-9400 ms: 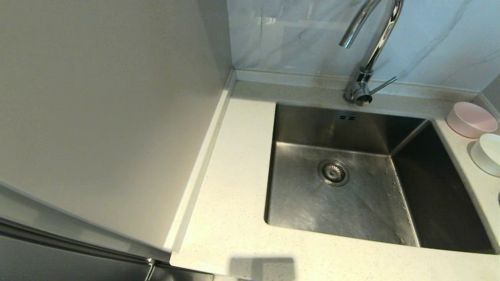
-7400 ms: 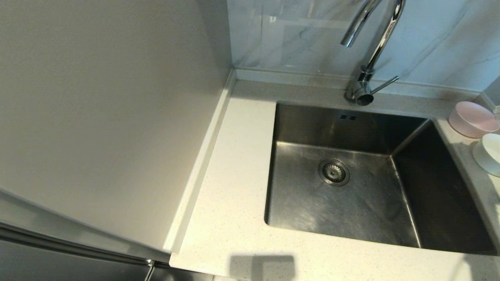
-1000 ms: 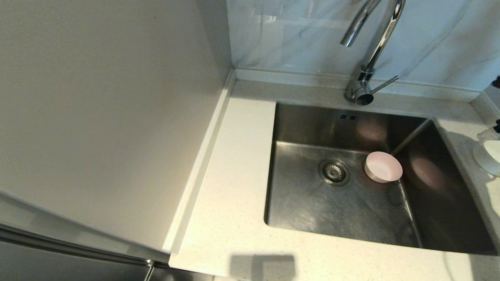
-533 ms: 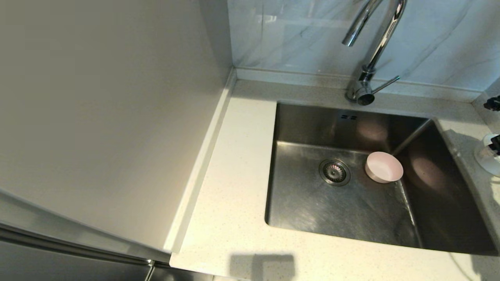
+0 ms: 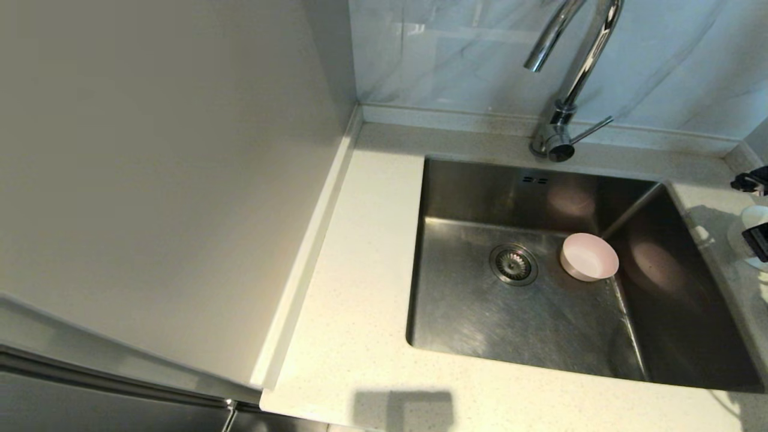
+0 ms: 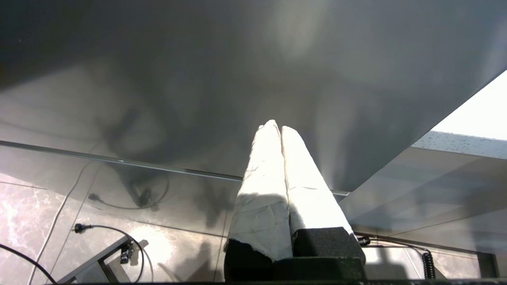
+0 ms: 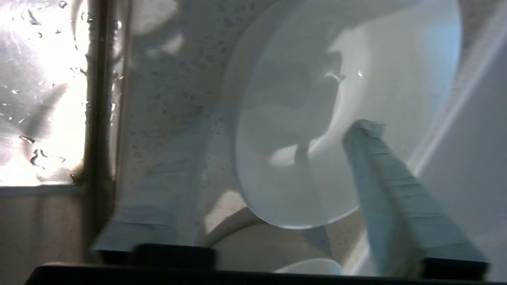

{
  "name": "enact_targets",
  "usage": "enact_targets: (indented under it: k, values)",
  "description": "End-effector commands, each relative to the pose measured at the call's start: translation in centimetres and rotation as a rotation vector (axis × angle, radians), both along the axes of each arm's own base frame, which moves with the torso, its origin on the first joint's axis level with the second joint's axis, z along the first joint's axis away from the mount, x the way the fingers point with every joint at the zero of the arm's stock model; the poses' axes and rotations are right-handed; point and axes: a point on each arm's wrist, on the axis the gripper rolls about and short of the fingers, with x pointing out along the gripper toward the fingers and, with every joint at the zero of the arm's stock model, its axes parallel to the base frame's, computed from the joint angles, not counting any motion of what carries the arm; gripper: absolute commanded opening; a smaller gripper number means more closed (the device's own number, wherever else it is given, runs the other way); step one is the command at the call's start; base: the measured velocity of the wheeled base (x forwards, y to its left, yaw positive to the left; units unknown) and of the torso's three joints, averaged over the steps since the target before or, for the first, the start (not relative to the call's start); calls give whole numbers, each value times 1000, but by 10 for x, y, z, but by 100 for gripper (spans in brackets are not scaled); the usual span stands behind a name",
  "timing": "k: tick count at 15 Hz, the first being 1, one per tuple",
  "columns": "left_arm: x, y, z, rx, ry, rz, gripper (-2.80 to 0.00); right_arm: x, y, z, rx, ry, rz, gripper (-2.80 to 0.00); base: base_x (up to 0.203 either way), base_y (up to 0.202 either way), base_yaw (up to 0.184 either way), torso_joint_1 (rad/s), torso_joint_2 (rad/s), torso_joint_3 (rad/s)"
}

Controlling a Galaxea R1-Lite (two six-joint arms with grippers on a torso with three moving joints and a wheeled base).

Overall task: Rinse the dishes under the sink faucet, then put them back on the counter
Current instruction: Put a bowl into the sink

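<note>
— What is lying nearest you, taking the sink [image 5: 468, 324] as the mark?

— The counter [image 5: 360, 336] is wrapping around the sink's near and left rims. My left gripper [image 6: 277, 128] is hanging parked below counter level, away from the sink, its fingers pressed together on nothing.

— And inside the sink?

— The pale pink bowl [image 5: 588, 257] is sitting upright on the sink floor, just right of the drain strainer [image 5: 513, 264] and close to the right wall.

— Where is your working pincer?

— My right gripper [image 7: 277, 150] is hovering over the counter strip right of the sink, fingers spread wide. One finger [image 7: 380, 158] is reaching inside the white bowl [image 7: 340, 111], the other is lying outside its wall, toward the sink. I cannot tell whether either is touching the bowl. That bowl is standing on the counter beside the sink's right rim; another pale rim [image 7: 309, 267] is showing just beside it.

— And farthest off?

— The faucet [image 5: 567, 78] is rising behind the sink's back rim, its spout arching over the basin, its lever [image 5: 591, 129] pointing right.
</note>
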Motion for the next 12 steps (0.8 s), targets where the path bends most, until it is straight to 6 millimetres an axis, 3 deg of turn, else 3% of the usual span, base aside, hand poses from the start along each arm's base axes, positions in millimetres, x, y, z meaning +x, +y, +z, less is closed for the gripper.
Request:
enact_targets:
  k: [1, 9, 12]
  values:
    - [0, 0, 0, -1, -3, 1, -280, 2, 0, -2, 6, 6, 9, -280, 0, 0, 0, 0, 0, 0]
    - [0, 0, 0, -1, -3, 1, -280, 7, 11, 10, 2, -93, 79, -280, 0, 0, 0, 0, 0, 0]
    - [0, 0, 0, -1, -3, 0, -280, 8, 41, 28, 0, -169, 178, -280, 0, 0, 0, 0, 0, 0]
